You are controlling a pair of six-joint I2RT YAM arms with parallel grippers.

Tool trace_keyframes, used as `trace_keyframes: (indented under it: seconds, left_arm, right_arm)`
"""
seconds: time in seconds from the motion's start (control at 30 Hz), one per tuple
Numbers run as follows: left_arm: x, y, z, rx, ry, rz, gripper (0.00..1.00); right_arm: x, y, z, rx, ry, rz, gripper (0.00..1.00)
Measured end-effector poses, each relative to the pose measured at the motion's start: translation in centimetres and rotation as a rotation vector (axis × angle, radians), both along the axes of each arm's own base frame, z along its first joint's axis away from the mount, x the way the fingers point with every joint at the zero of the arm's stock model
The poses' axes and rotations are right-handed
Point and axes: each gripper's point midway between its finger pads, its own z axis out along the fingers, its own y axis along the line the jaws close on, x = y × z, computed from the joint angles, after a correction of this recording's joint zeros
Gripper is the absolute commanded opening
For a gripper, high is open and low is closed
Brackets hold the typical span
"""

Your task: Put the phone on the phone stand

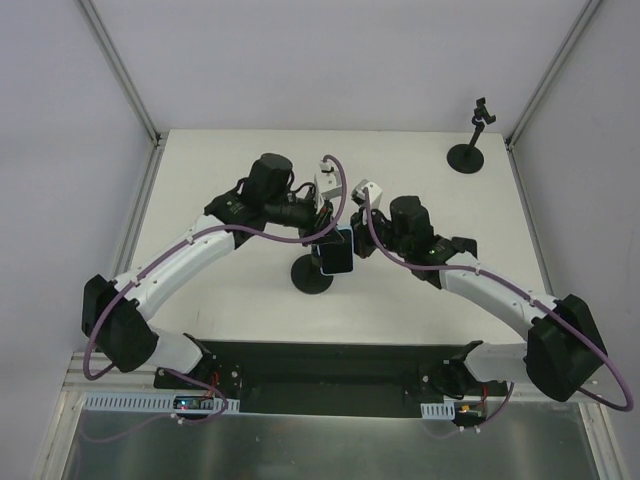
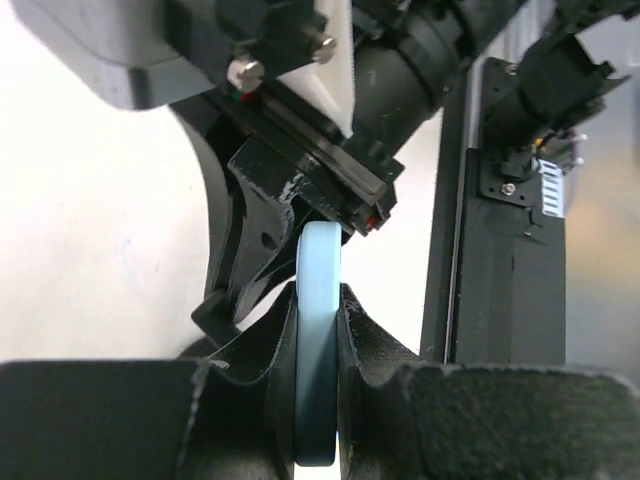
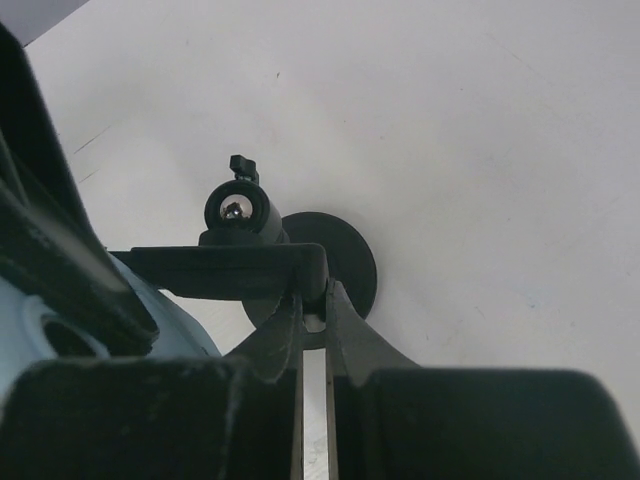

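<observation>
The white-and-black left arm (image 1: pixel 190 255) is arching in from the lower left of the top view toward the middle of the white worktop (image 1: pixel 400 310). The left jaws are gripping the light-blue-cased phone (image 1: pixel 337 258) by its two broad faces. In the left wrist view its thin edge (image 2: pixel 318 330) is standing upright between the black fingers (image 2: pixel 255 395), probably so that the phone can drop edgewise into a holder.

The phone is hanging at the centre of the frame, partly over the round base of the black phone stand (image 1: pixel 312 277). Whether it is touching the stand's cradle is not showing.

Further right, the right arm (image 1: pixel 480 285) is meeting it from the lower right. In the right wrist view the right jaws are sitting closed on the end of the stand's flat black cradle bar (image 3: pixel 230 268), above the disc base (image 3: pixel 350 270). This looks like bracing or spreading the holder while the phone goes in.

A second, slimmer black stand (image 1: pixel 467 155) is standing well apart at the upper right.
</observation>
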Motion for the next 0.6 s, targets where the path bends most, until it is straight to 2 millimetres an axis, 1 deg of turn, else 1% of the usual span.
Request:
trace_keyframes:
  seconds: [0.07, 0.2, 0.27, 0.4, 0.6]
  left_arm:
    - [0.0, 0.5, -0.6, 0.049, -0.012, 0.077, 0.0]
    - [0.4, 2.7, -1.6, 0.121, -0.034, 0.262, 0.0]
    - [1.1, 3.9, -1.9, 0.147, -0.056, 0.366, 0.0]
    - [2.3, 5.3, -2.3, 0.185, -0.062, 0.546, 0.0]
    - [3.2, 4.6, -2.4, 0.189, -0.022, 0.629, 0.0]
  right_arm:
    - [-0.2, -0.1, 0.0, -0.007, -0.015, -0.029, 0.0]
    - [-0.5, 0.3, 0.0, -0.014, -0.07, -0.099, 0.0]
    - [-0.5, 0.5, 0.1, -0.019, -0.112, -0.166, 0.0]
    - [-0.6, 0.4, 0.5, -0.081, -0.218, -0.342, 0.0]
    - [-0.8, -0.8, 0.8, -0.152, -0.336, -0.592, 0.0]
